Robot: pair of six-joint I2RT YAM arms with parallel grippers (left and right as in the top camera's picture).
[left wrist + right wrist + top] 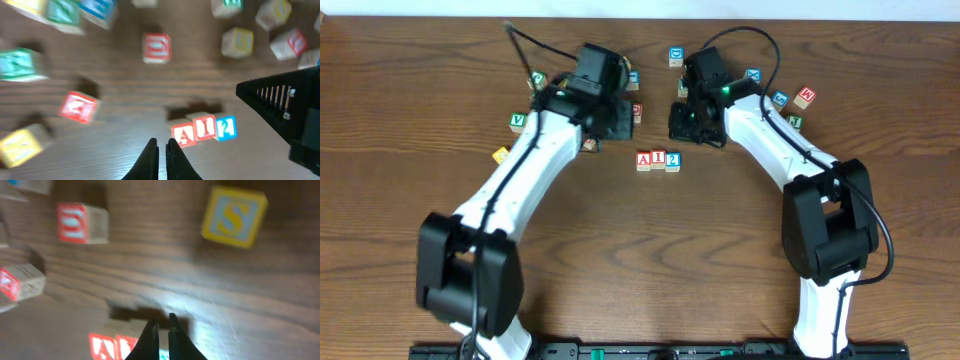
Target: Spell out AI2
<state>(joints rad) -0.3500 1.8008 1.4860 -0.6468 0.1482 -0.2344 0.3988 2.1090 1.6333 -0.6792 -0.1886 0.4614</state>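
Note:
Three letter blocks stand in a row on the table: a red A (644,160), a red I (658,159) and a blue 2 (673,161), touching side by side. In the left wrist view the row reads A (183,135), I (204,128), 2 (226,127). My left gripper (623,122) (162,146) is shut and empty, above the table to the upper left of the row. My right gripper (683,126) (163,321) is shut and empty, just behind the row. In the right wrist view its fingers cover the 2, and the A (100,347) and I (127,347) show.
Loose blocks lie round the back: a green one (519,122), a yellow one (501,154), a blue one (676,56), a red W (805,97) and a green one (795,121). A yellow S block (234,216) and a red block (80,222) lie beyond the right gripper.

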